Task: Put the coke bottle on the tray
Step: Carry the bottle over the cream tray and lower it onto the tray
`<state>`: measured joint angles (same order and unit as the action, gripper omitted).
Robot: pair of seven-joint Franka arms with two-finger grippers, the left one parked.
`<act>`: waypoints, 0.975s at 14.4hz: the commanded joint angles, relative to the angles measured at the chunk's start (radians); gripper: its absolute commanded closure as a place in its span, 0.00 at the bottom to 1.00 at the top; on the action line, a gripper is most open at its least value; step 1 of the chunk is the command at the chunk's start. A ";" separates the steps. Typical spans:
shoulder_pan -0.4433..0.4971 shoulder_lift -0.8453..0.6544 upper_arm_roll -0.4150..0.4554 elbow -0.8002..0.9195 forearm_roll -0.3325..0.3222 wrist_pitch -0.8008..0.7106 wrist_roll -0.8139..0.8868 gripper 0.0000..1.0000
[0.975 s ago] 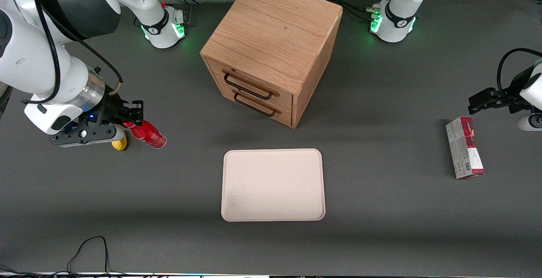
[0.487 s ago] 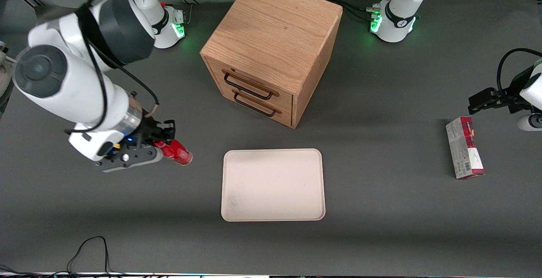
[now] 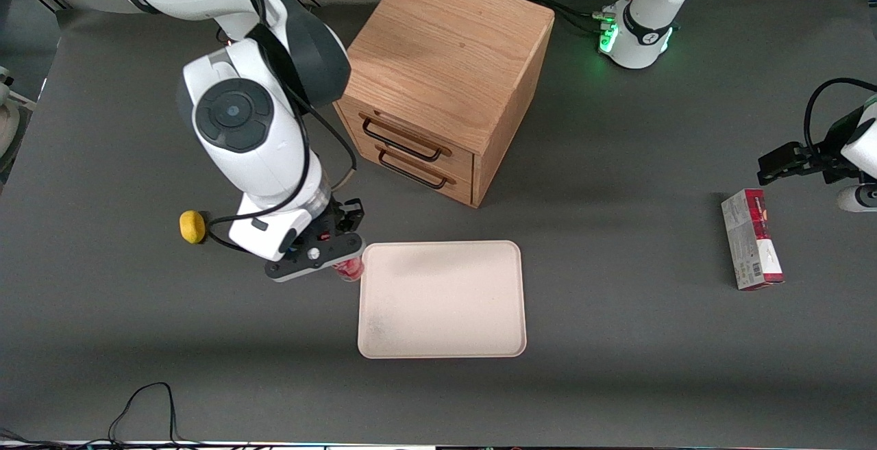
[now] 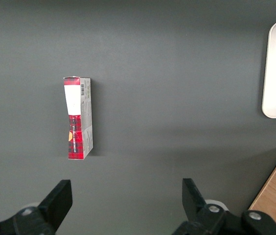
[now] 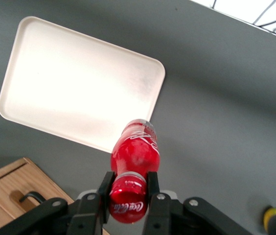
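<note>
My claw (image 5: 128,188) is clamped on the coke bottle (image 5: 134,156) just under its cap, fingers (image 5: 152,183) pressed to either side of the neck, the body hanging free below. I am holding it in the air right at the edge of the tray (image 3: 442,299), at the corner nearest the working arm's end of the tabletop (image 3: 616,368); in the front view only a sliver of red shows under my wrist.

To do this well I should carry the bottle further in over the tray's middle before lowering, so it clears the low rim rather than landing on it, and release only once the base bears weight.

The tray is bare, so there is plenty of landing room. The wooden drawer cabinet (image 3: 438,87) stands near, farther from the front camera than the tray; I should keep my elbow off its corner. The yellow lump (image 3: 192,227) and the carton (image 3: 751,239) lie well apart from my path.
</note>
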<state>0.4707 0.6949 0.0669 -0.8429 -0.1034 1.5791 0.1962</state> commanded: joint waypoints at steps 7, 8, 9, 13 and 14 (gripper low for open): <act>-0.023 0.156 0.027 0.064 -0.024 0.163 0.009 1.00; -0.029 0.185 0.028 0.064 -0.024 0.185 0.009 1.00; -0.034 0.216 0.028 0.064 -0.024 0.211 0.009 1.00; -0.035 0.285 0.027 0.059 -0.022 0.285 0.011 1.00; -0.035 0.291 0.025 0.057 -0.024 0.286 0.012 1.00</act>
<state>0.4373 0.9659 0.0776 -0.8335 -0.1038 1.8680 0.1962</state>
